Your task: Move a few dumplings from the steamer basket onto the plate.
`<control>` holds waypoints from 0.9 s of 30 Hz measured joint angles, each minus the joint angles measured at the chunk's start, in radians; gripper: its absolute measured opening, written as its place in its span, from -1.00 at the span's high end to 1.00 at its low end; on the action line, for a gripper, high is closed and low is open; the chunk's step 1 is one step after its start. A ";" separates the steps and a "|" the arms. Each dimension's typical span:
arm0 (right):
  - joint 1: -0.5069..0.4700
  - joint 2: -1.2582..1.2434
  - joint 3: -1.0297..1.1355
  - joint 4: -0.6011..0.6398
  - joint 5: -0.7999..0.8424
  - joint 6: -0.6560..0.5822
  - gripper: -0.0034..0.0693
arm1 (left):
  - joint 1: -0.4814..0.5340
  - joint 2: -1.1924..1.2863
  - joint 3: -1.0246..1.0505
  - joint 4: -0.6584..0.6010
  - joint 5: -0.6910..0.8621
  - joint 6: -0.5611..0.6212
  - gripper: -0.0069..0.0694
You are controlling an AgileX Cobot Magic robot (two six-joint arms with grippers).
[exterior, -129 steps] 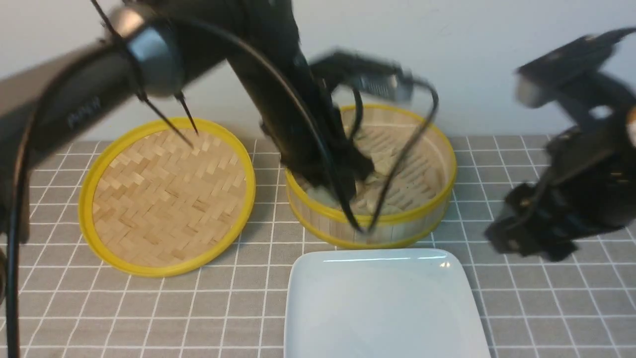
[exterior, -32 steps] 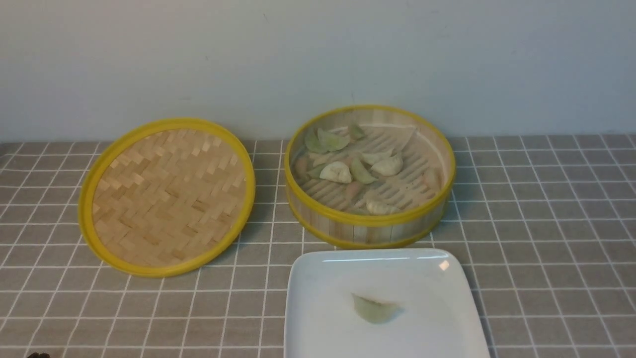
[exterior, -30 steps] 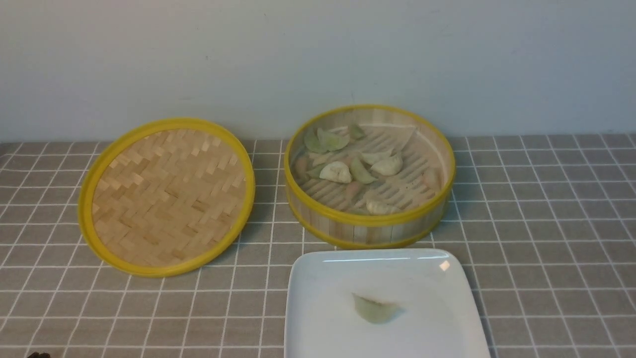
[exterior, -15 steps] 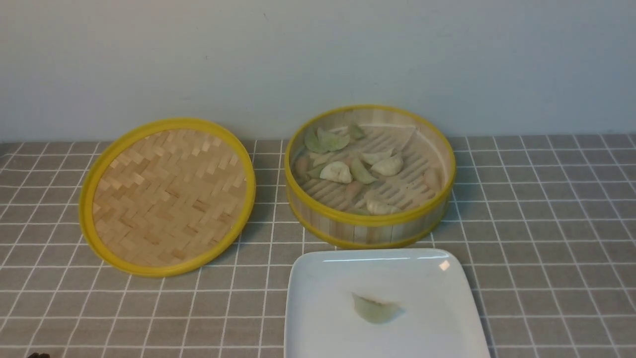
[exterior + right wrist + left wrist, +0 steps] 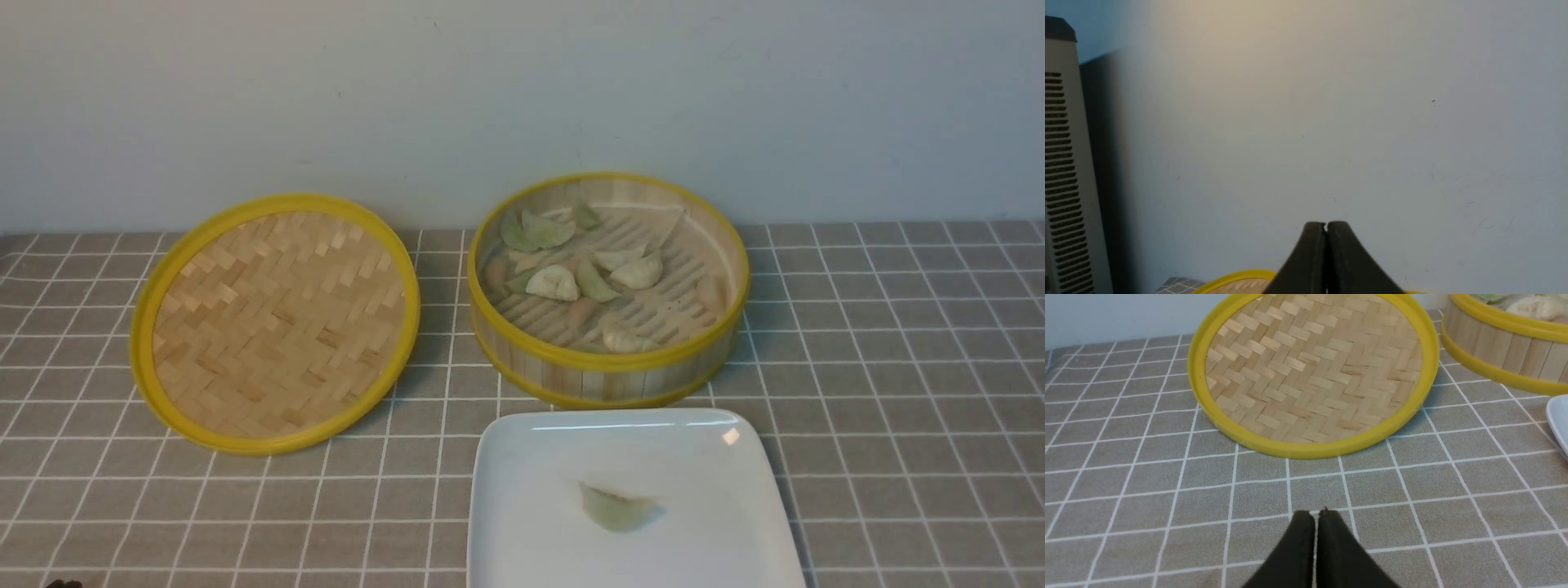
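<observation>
Round bamboo steamer basket with yellow rims (image 5: 608,371) sits at the back of the grey checked bench (image 5: 898,367), just behind the glossy white square plate (image 5: 522,523). One pale green crescent dumpling (image 5: 614,507) lies mid-plate, long axis roughly side to side. The remaining green, cream and pinkish dumplings (image 5: 571,282) are still in the basket, mostly crowded toward its left half.

Left gripper (image 5: 1316,514): fingers pressed together, empty, low over the bench in front of the shallow woven bamboo lid with yellow rim (image 5: 1310,371). From there the basket lies ahead and to the right, beyond the lid. Right gripper (image 5: 1326,224): fingers together, empty, aimed at the blank wall.

Judgement: one dumpling moved, both arms now parked. Neither arm shows in the front view, so which is nearer is unclear.

Hidden: near wall of the basket screens dumplings against it; plate's front edge is cut off.
</observation>
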 joint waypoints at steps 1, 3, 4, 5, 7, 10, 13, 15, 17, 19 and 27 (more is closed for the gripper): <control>0.000 0.000 0.000 0.013 0.001 -0.013 0.95 | 0.000 0.000 0.000 0.000 0.000 0.000 0.83; 0.000 0.000 0.000 0.161 0.001 -0.172 0.95 | 0.000 0.000 0.000 0.000 0.000 0.000 0.83; 0.000 0.000 0.000 0.205 0.002 -0.230 0.95 | 0.000 0.000 0.000 0.000 0.000 0.000 0.83; 0.000 0.000 0.000 0.212 0.002 -0.230 0.95 | 0.000 0.000 0.000 0.000 0.000 0.000 0.83; 0.000 0.000 0.000 0.276 0.023 -0.310 0.95 | 0.000 0.000 0.000 -0.001 0.000 0.000 0.83; -0.036 0.000 0.015 0.288 0.062 -0.370 0.95 | 0.000 0.000 0.000 -0.001 0.001 0.000 0.83; -0.175 0.000 0.060 0.288 0.113 -0.393 0.95 | 0.000 0.000 0.000 -0.001 0.001 0.000 0.83; -0.296 0.000 0.119 0.277 0.168 -0.398 0.95 | 0.000 0.000 0.000 -0.001 0.001 0.000 0.83; -0.364 0.000 0.173 0.262 0.208 -0.399 0.95 | 0.000 0.000 0.000 -0.001 0.001 0.000 0.83; -0.434 0.000 0.245 0.242 0.245 -0.399 0.95 | 0.000 0.000 0.000 -0.001 0.001 0.000 0.83; -0.518 0.000 0.264 0.237 0.282 -0.378 0.95 | 0.000 0.000 0.000 -0.001 0.001 0.000 0.83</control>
